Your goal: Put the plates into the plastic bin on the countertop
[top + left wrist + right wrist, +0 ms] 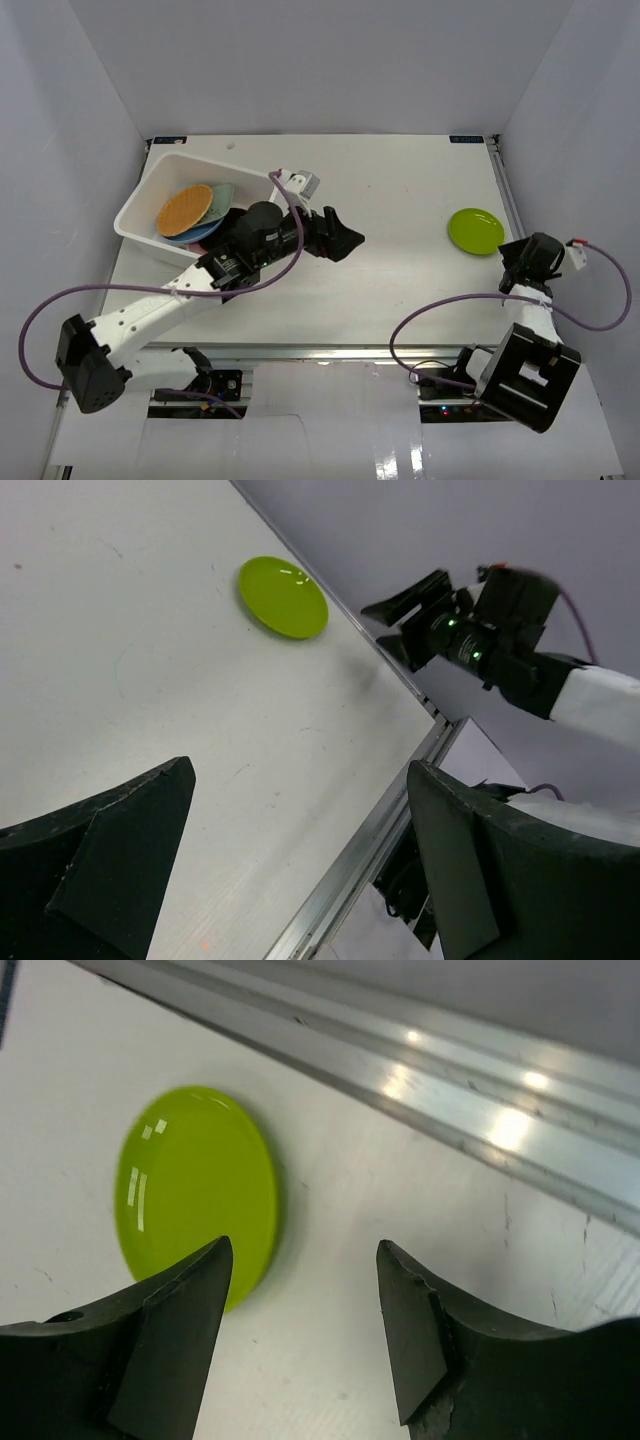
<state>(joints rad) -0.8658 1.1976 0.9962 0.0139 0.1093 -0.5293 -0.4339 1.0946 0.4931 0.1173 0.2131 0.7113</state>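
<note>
A lime green plate [475, 230] lies flat on the white countertop [400, 290] at the right, near the metal rail. It also shows in the left wrist view [283, 597] and the right wrist view [195, 1185]. My right gripper [507, 268] is open and empty just in front of the plate, its left finger [175, 1340] over the plate's near edge. My left gripper [350, 235] is open and empty above mid-table, right of the white plastic bin [175, 172]. The bin holds an orange textured plate [184, 207], a pale green dish [222, 197] and a blue plate [195, 235]; my arm hides the rest.
The metal rail [450, 1070] runs along the table's right edge just beyond the lime plate. White walls enclose the table on three sides. The left arm stretches across the bin's near right corner. The right arm [480, 630] shows in the left wrist view.
</note>
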